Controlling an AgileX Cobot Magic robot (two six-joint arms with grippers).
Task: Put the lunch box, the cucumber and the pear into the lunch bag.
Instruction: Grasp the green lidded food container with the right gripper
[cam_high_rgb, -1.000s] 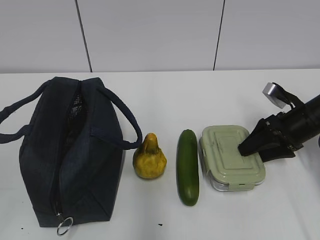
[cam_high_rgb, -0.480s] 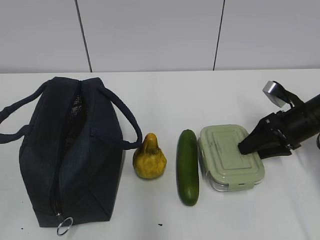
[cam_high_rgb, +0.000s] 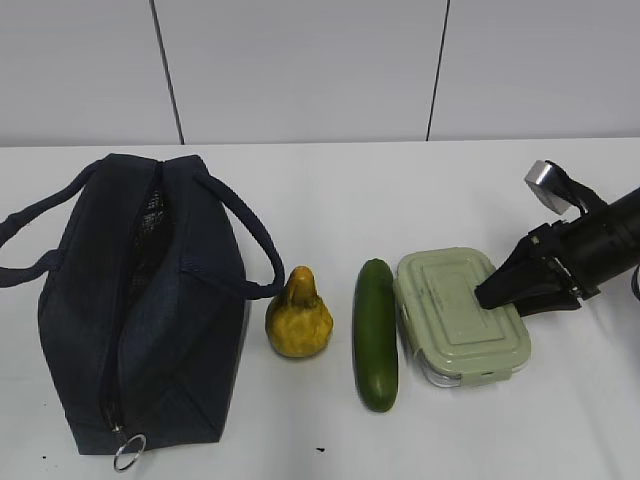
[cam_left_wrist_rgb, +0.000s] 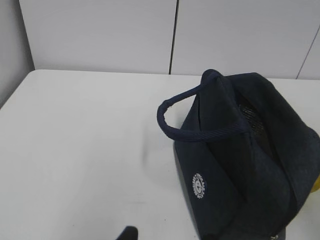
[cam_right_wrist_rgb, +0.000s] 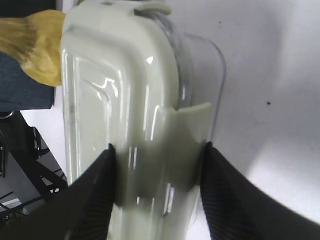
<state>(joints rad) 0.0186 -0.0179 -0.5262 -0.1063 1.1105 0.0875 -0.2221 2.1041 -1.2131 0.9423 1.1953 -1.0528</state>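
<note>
Lunch box (cam_high_rgb: 462, 314) pinched by right end effector (cam_right_wrist_rgb: 157, 165), cucumber (cam_high_rgb: 375, 333) just beside, left end effector part open and empty

White table (cam_high_rgb: 330, 190) — pale panelled wall (cam_high_rgb: 300, 70) behind, dark seams.

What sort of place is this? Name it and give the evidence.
Probably a robot test bench, not a kitchen: a bare white table against plain panelled walls, with a lunch bag, pear, cucumber and lunch box laid in a row, right gripper at the box.
</note>
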